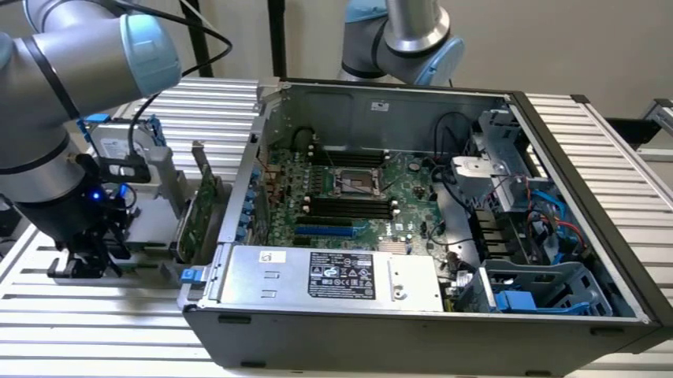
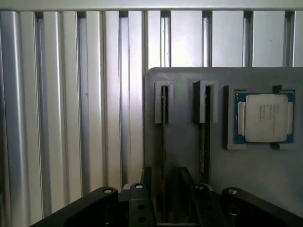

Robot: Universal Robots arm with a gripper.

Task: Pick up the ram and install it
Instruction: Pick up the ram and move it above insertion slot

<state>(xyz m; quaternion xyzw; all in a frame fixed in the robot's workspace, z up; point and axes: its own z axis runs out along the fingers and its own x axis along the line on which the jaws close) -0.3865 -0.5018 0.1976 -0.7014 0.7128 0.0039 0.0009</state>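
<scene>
Exterior view: pincer (image 1: 90, 256) sits low over the grey holder (image 1: 153, 197) on the ribbed bench (image 1: 105, 315). The expansion card (image 1: 200, 209) stands between it and the open computer case (image 1: 421, 236). Fingertips lost in shadow.

Wrist view: ram (image 2: 164, 137) stands edge-on in a holder (image 2: 184, 142) slot, long axis parallel to the bench (image 2: 71, 118) ribs. Pincer (image 2: 164, 182) fingers are apart, straddling it and hiding its near end. Processor (image 2: 263, 118) well aside.

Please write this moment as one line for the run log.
step: pick ram | gripper: open, straddling ram | ram: on edge in gray holder slot, not lifted | processor: seated in same holder
</scene>
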